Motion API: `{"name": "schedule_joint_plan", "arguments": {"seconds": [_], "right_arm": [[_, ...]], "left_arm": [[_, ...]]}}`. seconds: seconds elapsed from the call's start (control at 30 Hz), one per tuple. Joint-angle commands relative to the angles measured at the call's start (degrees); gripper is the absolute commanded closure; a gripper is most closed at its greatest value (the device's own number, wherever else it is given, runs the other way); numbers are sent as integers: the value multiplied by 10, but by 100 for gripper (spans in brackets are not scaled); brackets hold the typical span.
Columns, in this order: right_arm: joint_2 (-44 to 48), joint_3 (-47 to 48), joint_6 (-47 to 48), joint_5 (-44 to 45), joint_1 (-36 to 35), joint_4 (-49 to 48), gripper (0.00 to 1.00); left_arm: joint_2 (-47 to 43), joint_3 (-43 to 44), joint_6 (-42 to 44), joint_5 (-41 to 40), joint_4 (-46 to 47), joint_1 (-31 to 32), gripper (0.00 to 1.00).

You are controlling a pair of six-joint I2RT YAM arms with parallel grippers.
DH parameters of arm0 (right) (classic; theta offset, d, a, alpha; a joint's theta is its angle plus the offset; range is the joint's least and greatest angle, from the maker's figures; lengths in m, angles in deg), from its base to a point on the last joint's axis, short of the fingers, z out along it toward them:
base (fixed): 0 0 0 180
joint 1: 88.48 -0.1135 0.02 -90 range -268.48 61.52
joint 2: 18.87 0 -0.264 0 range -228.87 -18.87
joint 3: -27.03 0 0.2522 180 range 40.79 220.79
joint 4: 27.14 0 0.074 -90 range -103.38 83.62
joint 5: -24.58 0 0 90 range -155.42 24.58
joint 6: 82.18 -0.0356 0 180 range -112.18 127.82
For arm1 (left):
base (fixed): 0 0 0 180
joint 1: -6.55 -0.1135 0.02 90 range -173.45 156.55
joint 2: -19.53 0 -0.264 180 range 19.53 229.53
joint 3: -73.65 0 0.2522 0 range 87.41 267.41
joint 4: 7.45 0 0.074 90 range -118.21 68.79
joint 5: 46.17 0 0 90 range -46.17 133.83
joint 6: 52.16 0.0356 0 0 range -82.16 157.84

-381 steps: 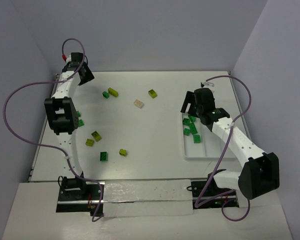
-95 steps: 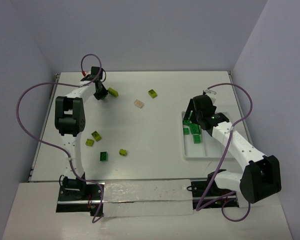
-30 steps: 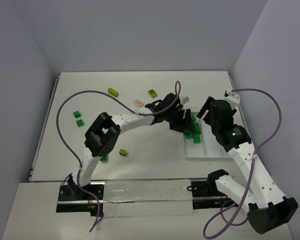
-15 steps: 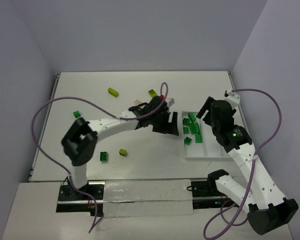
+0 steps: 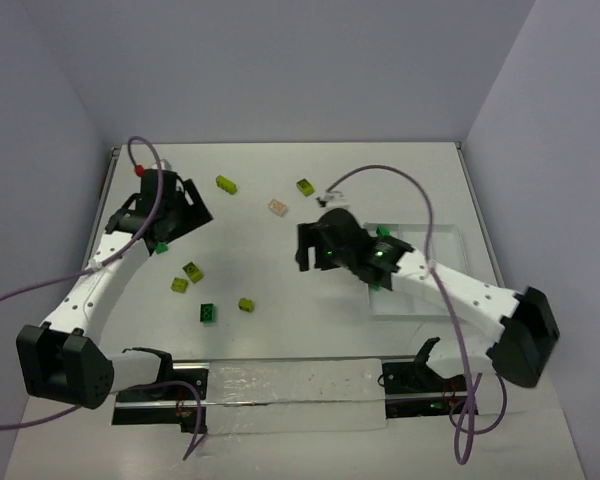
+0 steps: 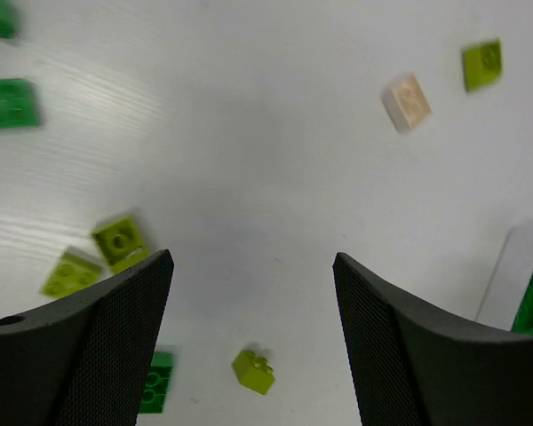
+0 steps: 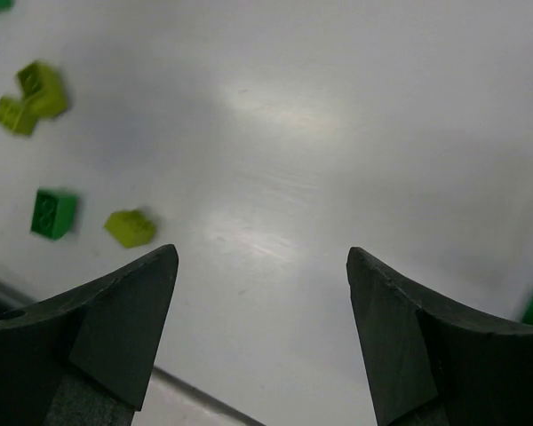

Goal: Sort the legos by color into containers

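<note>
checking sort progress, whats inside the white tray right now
Green bricks show in the left lane of the tray. Its uncovered far corner shows none. The right arm lies across the tray and covers most of it, so the rest cannot be counted.
</note>
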Motion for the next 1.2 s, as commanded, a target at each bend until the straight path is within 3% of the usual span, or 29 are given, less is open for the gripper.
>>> {"name": "schedule_joint_plan", "arguments": {"seconds": [0.0, 0.13, 0.3, 0.6, 1.0, 1.17], "right_arm": [[-134, 119, 8, 2, -133, -34, 16], [-288, 232, -20, 12, -197, -8, 16], [-386, 334, -55, -10, -231, -3, 17], [-506, 451, -56, -8, -246, 30, 19], [-603, 562, -77, 16, -246, 133, 8], [-633, 590, -82, 28, -251, 162, 17]], "left_arm": [[-45, 46, -2, -77, -60, -62, 19], [-65, 74, -5, -100, -69, -88, 19], [-74, 105, 0, -117, -98, -96, 19], [-83, 113, 20, -117, -111, -98, 19], [-96, 92, 23, -94, -96, -98, 19], [-95, 86, 25, -88, -91, -98, 19]]}}
